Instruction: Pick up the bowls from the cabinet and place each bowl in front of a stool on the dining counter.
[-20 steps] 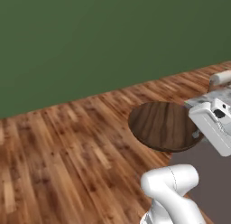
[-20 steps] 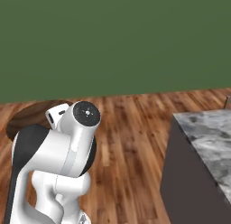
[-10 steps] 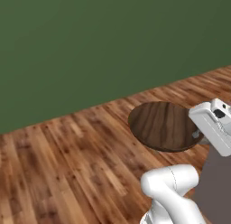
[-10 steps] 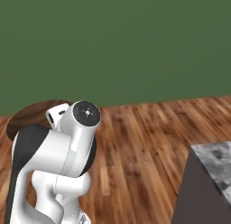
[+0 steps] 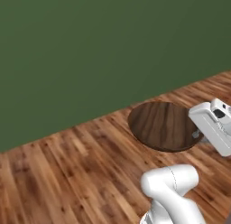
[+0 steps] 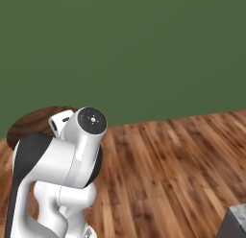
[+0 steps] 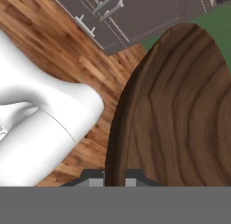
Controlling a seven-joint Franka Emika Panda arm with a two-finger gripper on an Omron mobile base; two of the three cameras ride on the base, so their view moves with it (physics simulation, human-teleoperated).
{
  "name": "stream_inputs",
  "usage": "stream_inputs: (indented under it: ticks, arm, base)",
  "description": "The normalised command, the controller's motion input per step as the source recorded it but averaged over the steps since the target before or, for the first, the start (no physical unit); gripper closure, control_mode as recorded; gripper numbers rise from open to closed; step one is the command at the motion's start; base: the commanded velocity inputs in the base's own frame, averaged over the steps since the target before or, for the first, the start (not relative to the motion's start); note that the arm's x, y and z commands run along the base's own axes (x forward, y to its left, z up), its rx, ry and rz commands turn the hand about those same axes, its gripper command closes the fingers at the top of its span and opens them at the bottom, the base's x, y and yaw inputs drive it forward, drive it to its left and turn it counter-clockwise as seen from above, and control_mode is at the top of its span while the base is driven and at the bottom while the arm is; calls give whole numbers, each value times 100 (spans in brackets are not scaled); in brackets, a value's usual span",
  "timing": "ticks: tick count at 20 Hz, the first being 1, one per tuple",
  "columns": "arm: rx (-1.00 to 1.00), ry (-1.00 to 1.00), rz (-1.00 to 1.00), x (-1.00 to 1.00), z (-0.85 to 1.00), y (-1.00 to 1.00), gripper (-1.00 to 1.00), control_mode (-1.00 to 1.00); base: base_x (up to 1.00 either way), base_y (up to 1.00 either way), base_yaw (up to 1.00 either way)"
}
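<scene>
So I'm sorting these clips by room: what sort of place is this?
Probably a kitchen: taupe drawers with bar handles, a grey stone counter corner, wood floor, green wall, and a wooden bowl in the gripper.

The base is turning, so both base views sweep across the room. In the right base view the marbled surface (image 6: 236,223) slides from the right side down to a sliver in the bottom right corner, and the floor (image 6: 168,165) takes its place. In the left base view the floor's far edge tilts differently.
</scene>
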Motion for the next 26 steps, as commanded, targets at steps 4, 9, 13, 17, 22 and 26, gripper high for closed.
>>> stream_inputs:
  ticks: [4, 9, 13, 17, 22, 26]
  arm:
    - [0, 0, 0, 0, 0, 0, 100, 100]
    - [0, 0, 0, 0, 0, 0, 100, 100]
    - [0, 0, 0, 0, 0, 0, 100, 100]
    - [0, 0, 0, 0, 0, 0, 100, 100]
    - [0, 0, 0, 0, 0, 0, 100, 100]
    - [0, 0, 0, 0, 0, 0, 100, 100]
  base:
    - [100, 11, -27]
    - [100, 8, -39]
    - [100, 11, -50]
    - [97, 21, -57]
    - [100, 21, -54]
    - [100, 26, -52]
